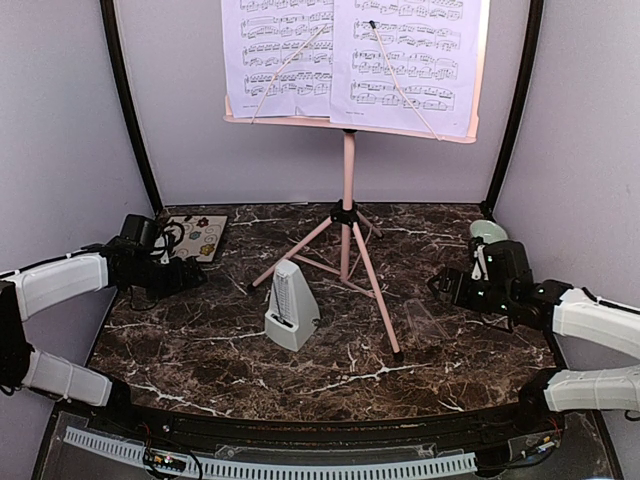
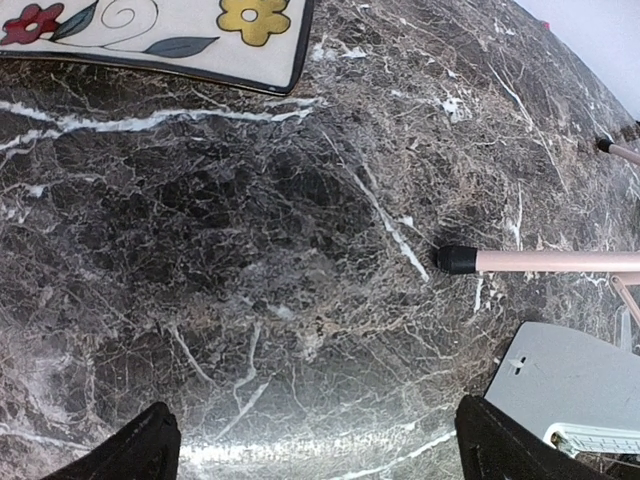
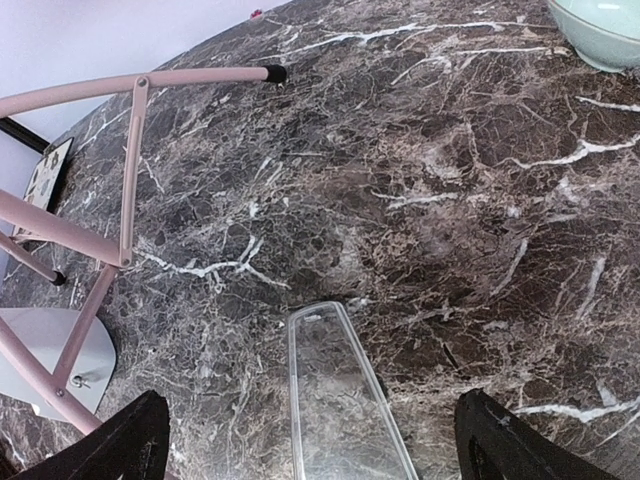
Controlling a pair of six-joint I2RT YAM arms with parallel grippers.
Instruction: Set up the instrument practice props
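The pink music stand stands on its tripod at the table's middle back. White sheet-music pages rest on its plate. In front of the legs stands the light-grey metronome, upright and without its cover. The clear cover lies flat on the marble to the right of the stand. My right gripper hovers open over it, one finger on each side, not touching. My left gripper is open above bare marble, left of a stand leg and the metronome.
A floral square tile lies at the back left, just behind the left gripper. A pale-green bowl sits at the back right, behind the right gripper. Grey walls enclose the table on three sides.
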